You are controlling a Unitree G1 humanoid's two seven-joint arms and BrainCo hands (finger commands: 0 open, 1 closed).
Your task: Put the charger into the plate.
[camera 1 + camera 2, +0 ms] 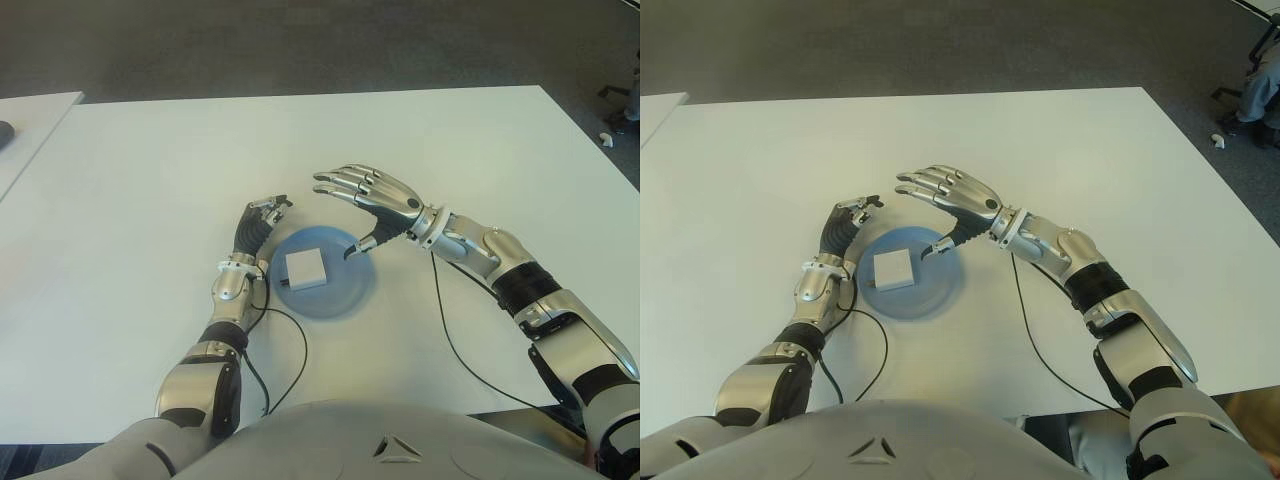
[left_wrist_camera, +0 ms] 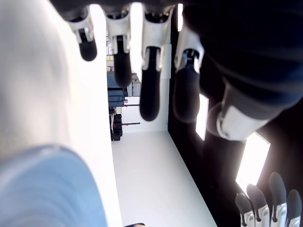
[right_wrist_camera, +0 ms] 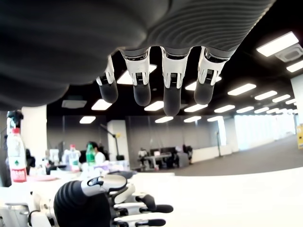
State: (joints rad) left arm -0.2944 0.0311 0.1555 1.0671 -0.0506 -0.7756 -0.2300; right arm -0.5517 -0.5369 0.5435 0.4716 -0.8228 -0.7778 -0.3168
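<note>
Charger (image 1: 304,269), a small white square block, lies flat inside the plate (image 1: 345,297), a little toward the plate's left half, free of both hands. Plate is round, blue, shallow, sitting on the white worktop (image 1: 450,140) close in front of the robot.

Right hand (image 1: 365,205) hovers over the plate's far right edge, palm down, four fingers stretched out straight toward the left, thumb pointing down with its tip well above the plate rim near the charger's right side. It holds nothing; fingers spread wide. Right wrist view confirms it: four fingertips (image 3: 172,103) hang straight with only air under them.

Left hand (image 1: 258,226) shows just left of the plate, near its far left edge, fingers loosely bent with the tips toward the plate, nothing in them. Left wrist view shows the fingers (image 2: 151,92) relaxed and empty, with the blue plate rim (image 2: 52,189) blurred close by. Cannot tell if this hand touches the worktop.

Thin black cable (image 1: 455,345) runs across the worktop (image 1: 297,360) under the right forearm; another loops by the left forearm.

A second white worktop (image 1: 35,125) stands off to the far left, apart from the main one, dark carpet floor (image 1: 300,40) beyond.
</note>
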